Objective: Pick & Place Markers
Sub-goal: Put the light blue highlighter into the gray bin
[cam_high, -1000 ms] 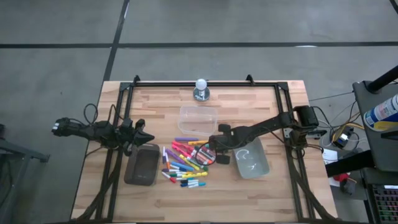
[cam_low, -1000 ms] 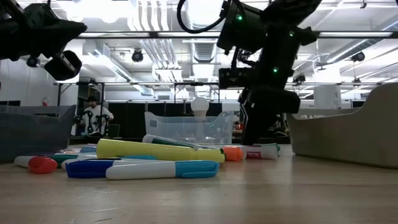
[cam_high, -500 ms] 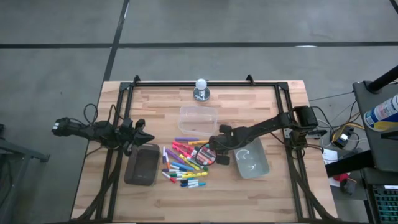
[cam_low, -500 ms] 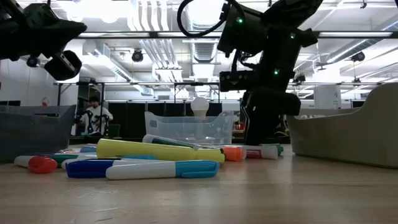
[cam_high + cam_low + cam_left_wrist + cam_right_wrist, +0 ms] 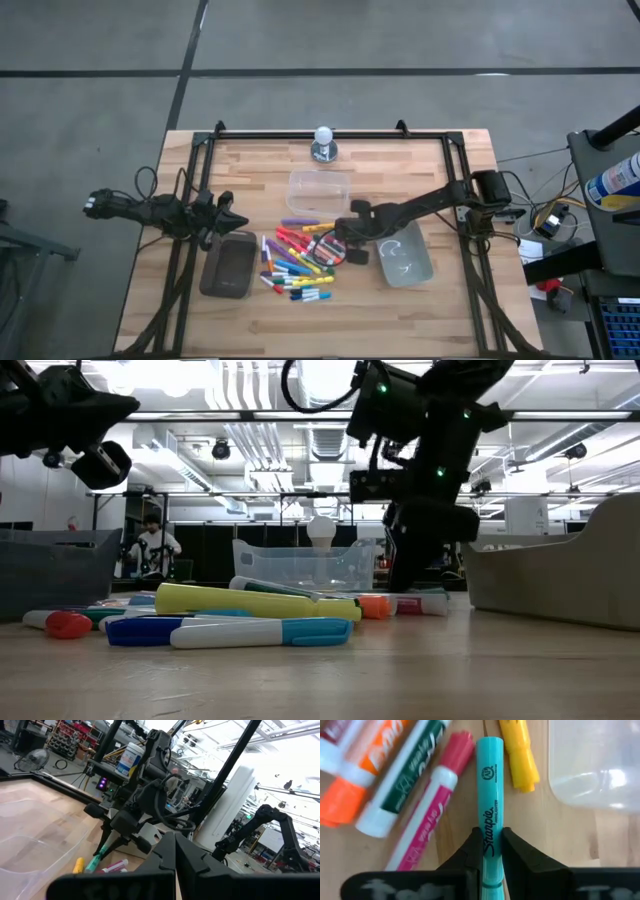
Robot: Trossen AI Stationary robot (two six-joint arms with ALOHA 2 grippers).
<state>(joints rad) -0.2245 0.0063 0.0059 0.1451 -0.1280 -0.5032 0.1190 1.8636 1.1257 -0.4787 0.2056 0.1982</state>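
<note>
The markers (image 5: 297, 262) lie in a loose pile in the middle of the table, flat and pointing many ways. They are red, pink, yellow, orange, blue, green and purple. One teal marker (image 5: 490, 805) lies next to a pink marker (image 5: 436, 802) and a yellow marker (image 5: 518, 755).

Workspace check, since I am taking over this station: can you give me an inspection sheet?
Surface: wooden table in a black frame.
Job's things: markers heaped mid-table; teal marker between the right pincer's fingers.
Clutter: clear tub, grey tub, dark tray, white bulb-like object.
Grippers: right pincer shut on the teal marker, low at the heap; left pincer shut, waiting at the table's left edge.
Cables: bundles at each arm base.
Surroundings: person far behind the table.
</note>
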